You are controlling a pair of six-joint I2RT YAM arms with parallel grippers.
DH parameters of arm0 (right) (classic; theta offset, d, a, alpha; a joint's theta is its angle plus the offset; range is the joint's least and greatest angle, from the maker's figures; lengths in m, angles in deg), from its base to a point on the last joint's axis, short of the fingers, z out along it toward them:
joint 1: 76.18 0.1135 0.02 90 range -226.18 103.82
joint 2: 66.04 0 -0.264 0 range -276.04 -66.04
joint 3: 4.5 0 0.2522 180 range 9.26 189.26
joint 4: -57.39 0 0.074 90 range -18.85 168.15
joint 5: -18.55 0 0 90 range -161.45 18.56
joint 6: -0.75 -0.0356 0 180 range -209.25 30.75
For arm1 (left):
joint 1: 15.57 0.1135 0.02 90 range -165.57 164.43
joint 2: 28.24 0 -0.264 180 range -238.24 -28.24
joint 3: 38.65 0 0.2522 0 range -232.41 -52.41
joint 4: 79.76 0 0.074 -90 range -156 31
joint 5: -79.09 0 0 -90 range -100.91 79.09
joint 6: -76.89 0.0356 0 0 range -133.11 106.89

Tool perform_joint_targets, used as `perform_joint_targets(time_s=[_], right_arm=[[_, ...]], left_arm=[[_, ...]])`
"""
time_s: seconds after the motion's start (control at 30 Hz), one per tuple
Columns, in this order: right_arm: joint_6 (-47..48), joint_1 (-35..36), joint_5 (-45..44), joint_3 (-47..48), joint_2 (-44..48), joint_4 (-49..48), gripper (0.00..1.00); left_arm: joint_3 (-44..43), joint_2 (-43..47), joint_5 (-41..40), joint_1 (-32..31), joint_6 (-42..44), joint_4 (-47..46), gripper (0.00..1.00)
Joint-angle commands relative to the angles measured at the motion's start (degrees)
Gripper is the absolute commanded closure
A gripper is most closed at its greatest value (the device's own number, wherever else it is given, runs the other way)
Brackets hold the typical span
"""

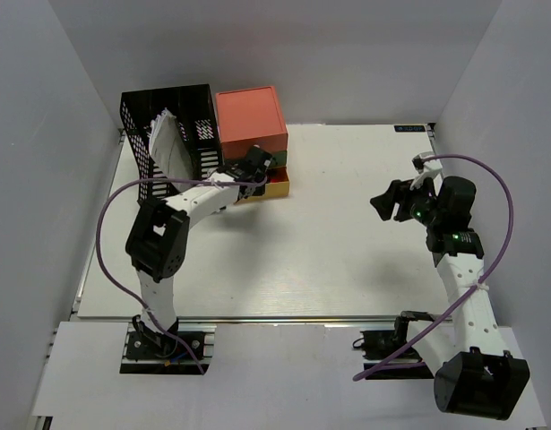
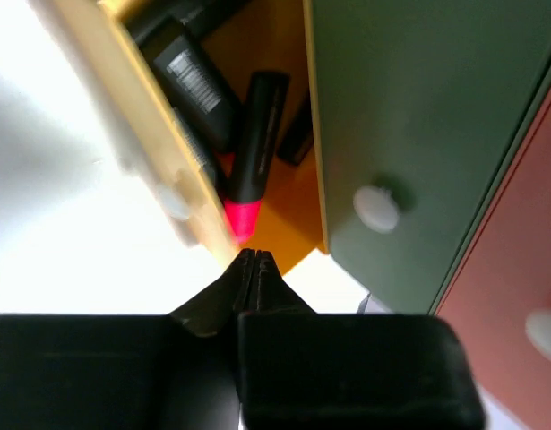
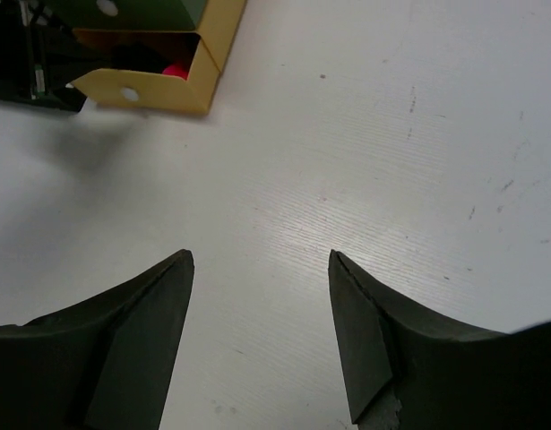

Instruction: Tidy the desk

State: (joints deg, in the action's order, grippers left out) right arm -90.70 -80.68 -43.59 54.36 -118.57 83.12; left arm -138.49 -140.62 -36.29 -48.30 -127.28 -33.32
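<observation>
The white desk (image 1: 347,260) carries a small drawer unit (image 1: 250,121) at the back, with a coral top, a green drawer and an open yellow drawer (image 1: 273,184). My left gripper (image 1: 254,167) is shut and empty, its tip (image 2: 255,257) over the yellow drawer. Inside the drawer lie black markers, one with a pink end (image 2: 253,148). My right gripper (image 1: 389,201) is open and empty, hovering over bare desk (image 3: 262,260). The right wrist view shows the yellow drawer (image 3: 159,92) at its top left.
A black mesh file rack (image 1: 172,121) holding white papers (image 1: 175,148) stands at the back left, beside the drawer unit. The green drawer (image 2: 409,134) and the coral drawer (image 2: 517,296) are closed, each with a white knob. Walls enclose three sides.
</observation>
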Motion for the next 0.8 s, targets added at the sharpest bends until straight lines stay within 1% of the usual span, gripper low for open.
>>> perform_joint_targets(time_s=[0.0, 0.03, 0.07, 0.1, 0.13, 0.17, 0.2, 0.23, 0.27, 0.3, 0.33, 0.37, 0.4, 0.43, 0.47, 0.5, 0.53, 0.57, 0.6, 0.63, 0.67, 0.7, 0.73, 0.77], right_arm=[[6.97, -0.17, 10.09, -1.15, 1.03, -1.16, 0.33], [10.73, -0.08, 15.85, -1.59, 1.29, -0.90, 0.40], [12.42, 0.10, 18.35, -2.73, 1.64, -0.20, 0.46], [15.75, 0.10, 24.29, -3.35, 1.91, -0.19, 0.68], [17.69, 0.18, 27.31, -4.22, 2.17, -0.19, 0.79], [19.54, 0.27, 29.95, -5.10, 2.43, -0.45, 0.89], [21.56, 0.36, 34.59, -7.20, 2.61, -0.98, 0.98], [23.32, 0.36, 36.37, -8.18, 2.79, -1.07, 1.00], [27.86, 1.06, 38.04, -9.14, 3.40, -0.63, 1.00], [30.00, 1.32, 40.32, -10.81, 3.75, -0.72, 1.00], [31.50, 1.68, 40.61, -11.52, 4.10, -0.89, 1.00], [33.69, 2.64, 41.05, -12.22, 4.98, -1.41, 1.00], [34.93, 3.78, 41.92, -12.84, 5.42, -1.77, 1.00], [36.42, 4.31, 42.28, -12.93, 6.55, -1.68, 1.00], [39.04, 6.67, 42.37, -13.11, 7.00, -1.68, 1.00], [40.11, 8.43, 41.06, -12.76, 6.83, -1.51, 1.00], [41.52, 9.93, 40.09, -10.67, 4.05, -0.12, 1.00], [46.67, 11.07, 35.04, -9.34, 2.54, 2.33, 1.00], [48.11, 14.65, 32.11, -8.20, 0.61, 3.23, 1.00], [49.60, 16.17, 28.87, -6.45, -3.15, 3.24, 1.00], [50.92, 17.66, 25.96, -5.65, -4.93, 3.06, 1.00], [52.85, 20.37, 19.75, -4.68, -7.04, 2.19, 1.00], [53.48, 23.53, 16.39, -2.76, -11.23, 1.49, 1.00], [54.09, 25.04, 10.35, -1.69, -13.36, 0.96, 1.00]], left_arm=[[6.43, 8.91, 2.09, 0.30, 1.92, -10.43, 0.92], [9.24, 12.41, 3.14, -0.22, 3.15, -16.54, 0.94], [16.14, 16.27, 5.06, -0.23, 5.86, -20.69, 0.96], [20.04, 18.40, 6.30, -0.23, 7.54, -29.35, 0.97], [23.73, 20.51, 7.36, -0.23, 9.12, -34.74, 0.97], [30.82, 22.62, 9.63, -0.23, 13.58, -38.89, 0.99], [34.02, 24.64, 10.70, 0.29, 16.58, -43.02, 0.99], [36.84, 28.84, 11.49, 0.30, 19.74, -50.80, 0.99], [42.87, 31.23, 12.63, 0.30, 27.78, -54.88, 0.98], [45.45, 33.43, 13.69, 0.82, 32.47, -59.19, 0.94], [47.74, 37.54, 15.18, 0.83, 36.43, -65.58, 0.92], [50.37, 39.32, 19.45, 1.70, 45.44, -67.47, 0.87], [50.66, 40.99, 21.85, 1.71, 49.88, -66.97, 0.69], [50.14, 44.06, 24.39, 3.10, 59.23, -64.79, 0.59], [48.83, 45.30, 28.25, 3.11, 65.50, -61.90, 0.50], [43.95, 46.01, 34.55, 3.11, 72.96, -52.47, 0.36], [40.42, 46.37, 36.79, 3.11, 86.35, -45.50, 0.31], [37.25, 46.28, 38.03, 3.11, 91.62, -39.25, 0.27], [32.69, 46.28, 38.65, 3.11, 96.02, -27.79, 0.25], [31.60, 46.37, 37.61, 3.11, 101.72, -23.59, 0.24], [31.42, 48.02, 35.69, 3.11, 104.13, -20.85, 0.23], [32.98, 49.43, 32.28, 3.11, 106.24, -18.39, 0.23], [34.74, 51.27, 31.02, 3.11, 109.39, -18.62, 0.22], [36.41, 55.64, 30.14, 3.11, 110.82, -18.89, 0.22]])
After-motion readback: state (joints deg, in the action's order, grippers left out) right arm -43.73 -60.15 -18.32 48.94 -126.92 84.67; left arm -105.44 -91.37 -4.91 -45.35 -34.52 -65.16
